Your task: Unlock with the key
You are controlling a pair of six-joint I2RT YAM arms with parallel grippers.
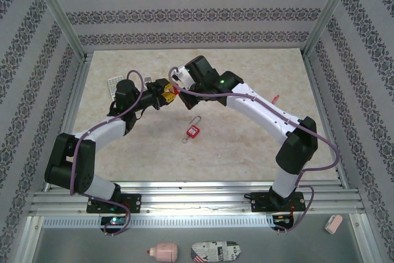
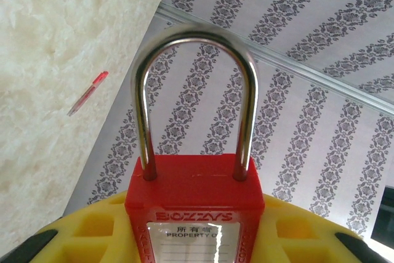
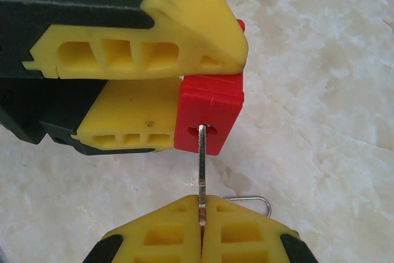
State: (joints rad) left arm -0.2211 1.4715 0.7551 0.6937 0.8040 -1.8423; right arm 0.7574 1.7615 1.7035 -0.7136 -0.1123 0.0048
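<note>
1. The left gripper (image 1: 164, 92) has its yellow fingers (image 2: 83, 235) clamped on the red body of a padlock (image 2: 196, 204), with one finger on each side and the body wedged between them
2. The padlock's steel shackle (image 2: 197, 84) stands out past the left fingertips, and both of its legs enter the red body
3. The right gripper (image 3: 201, 229) has its own yellow fingers pressed together on the key (image 3: 201, 164), pinching it at their very tips
4. The key's blade runs straight out from the right fingertips into the keyhole in the padlock's end face, the face opposite the shackle
5. A thin wire ring (image 3: 252, 200) shows just beside the right fingertips, on the far side of them from the left gripper's fingers
6. The two grippers meet nearly tip to tip above the table (image 1: 258, 158), with only the short bare length of key blade between the right fingertips and the lock body
7. A second padlock (image 1: 193, 130), also red, lies flat on the table, well apart from both sets of fingers and on the side towards the arm bases; neither gripper touches it
8. A red pen (image 1: 276, 98) lies on the table well away from the fingers, beyond the right arm
</note>
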